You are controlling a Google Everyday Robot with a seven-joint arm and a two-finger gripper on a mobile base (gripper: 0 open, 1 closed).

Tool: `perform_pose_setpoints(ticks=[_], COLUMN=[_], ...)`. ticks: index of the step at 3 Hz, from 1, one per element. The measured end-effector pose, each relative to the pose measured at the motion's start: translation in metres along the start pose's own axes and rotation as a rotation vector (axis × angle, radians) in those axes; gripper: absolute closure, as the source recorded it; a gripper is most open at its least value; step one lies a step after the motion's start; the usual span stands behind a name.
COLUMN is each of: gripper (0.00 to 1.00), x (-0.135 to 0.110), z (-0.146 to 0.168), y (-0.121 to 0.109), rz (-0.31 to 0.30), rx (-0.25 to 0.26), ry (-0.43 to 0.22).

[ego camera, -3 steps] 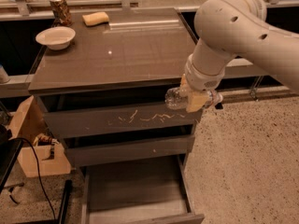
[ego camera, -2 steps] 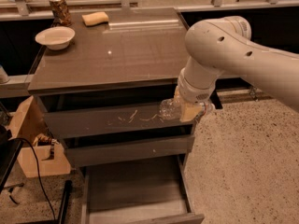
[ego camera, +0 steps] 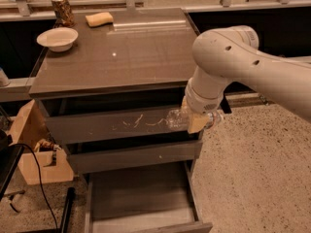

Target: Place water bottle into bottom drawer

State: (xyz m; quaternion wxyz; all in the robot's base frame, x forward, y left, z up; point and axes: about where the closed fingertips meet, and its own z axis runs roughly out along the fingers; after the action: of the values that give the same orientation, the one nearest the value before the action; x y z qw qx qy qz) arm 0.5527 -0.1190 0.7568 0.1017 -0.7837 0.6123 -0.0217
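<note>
— Where's the gripper (ego camera: 198, 122) now?
— Lower than a moment ago and a bit further left, at the right end of the scratched upper drawer front (ego camera: 97, 126). It's clamped on the water bottle (ego camera: 176, 119), which lies sideways in front of that drawer.
— And the bottom drawer (ego camera: 141, 198)?
— Pulled open as before, well below the bottle. Nothing on the desk (ego camera: 116, 57) has shifted.
</note>
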Motion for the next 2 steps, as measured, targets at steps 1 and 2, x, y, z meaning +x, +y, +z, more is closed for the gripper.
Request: perform_pose_setpoints(ticks=[1, 2], gripper=[1.0, 1.0], x=[0.002, -0.002], z=[0.03, 0.059], y=[0.021, 0.044], rz=[0.026, 0.03], rx=[-0.056, -0.095], ry=[-0.018, -0.045])
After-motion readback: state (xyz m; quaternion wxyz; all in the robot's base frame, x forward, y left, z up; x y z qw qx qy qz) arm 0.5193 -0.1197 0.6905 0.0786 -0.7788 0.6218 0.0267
